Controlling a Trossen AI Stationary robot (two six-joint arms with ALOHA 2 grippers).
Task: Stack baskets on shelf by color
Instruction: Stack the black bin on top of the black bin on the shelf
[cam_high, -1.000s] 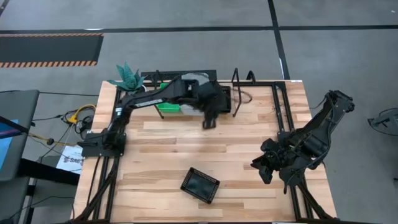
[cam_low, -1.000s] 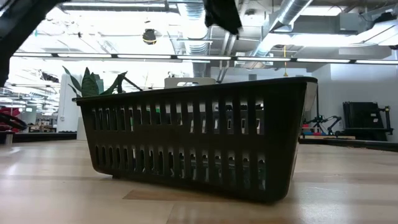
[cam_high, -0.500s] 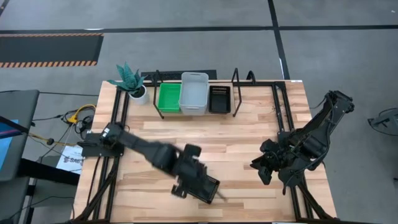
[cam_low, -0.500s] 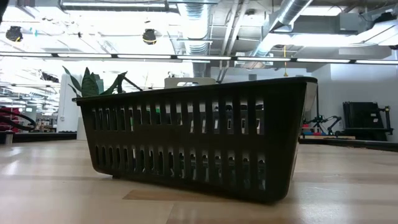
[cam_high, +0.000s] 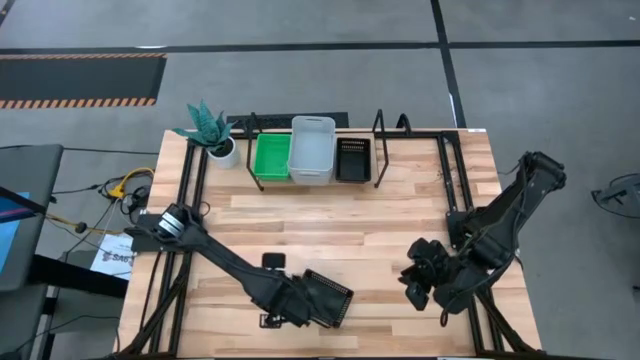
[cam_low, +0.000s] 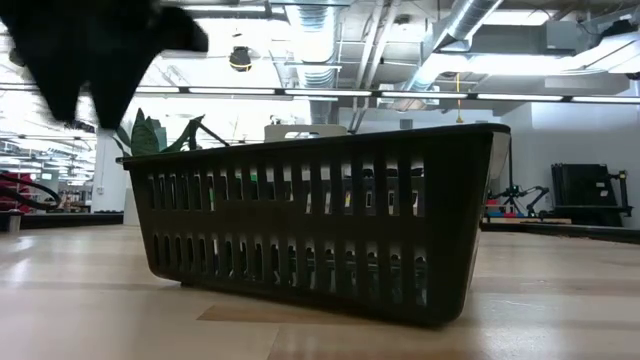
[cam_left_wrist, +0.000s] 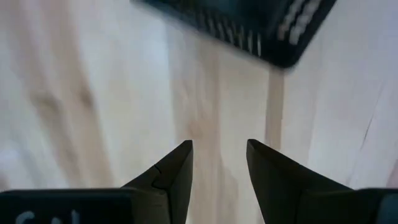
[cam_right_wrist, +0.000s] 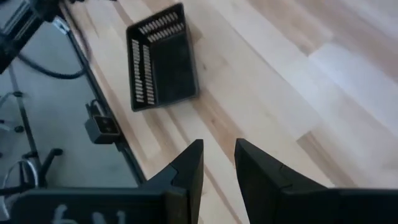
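Observation:
One black mesh-sided basket (cam_high: 327, 298) stands on its base near the table's near edge; it fills the low view (cam_low: 320, 225). On the shelf (cam_high: 385, 150) at the far edge sit a green basket (cam_high: 270, 157), a white basket (cam_high: 312, 150) and a black basket (cam_high: 352, 160) side by side. My left gripper (cam_high: 288, 312) hovers open just left of the loose black basket (cam_left_wrist: 249, 25), its fingers (cam_left_wrist: 219, 149) over bare wood. My right gripper (cam_high: 412, 285) waits open toward the table's right, with that basket (cam_right_wrist: 161, 59) ahead of it (cam_right_wrist: 217, 149).
A potted plant (cam_high: 208, 130) stands at the far left corner beside the shelf. Black frame rails (cam_high: 445, 180) run along the table's left and right sides. Bare wood (cam_high: 320, 225) lies between the shelf and the loose basket.
My left arm has swung quickly from the shelf at the far edge across the table to the near edge, ending beside the loose black basket's left end. My right gripper has drifted a little toward the near edge. The basket has stayed put.

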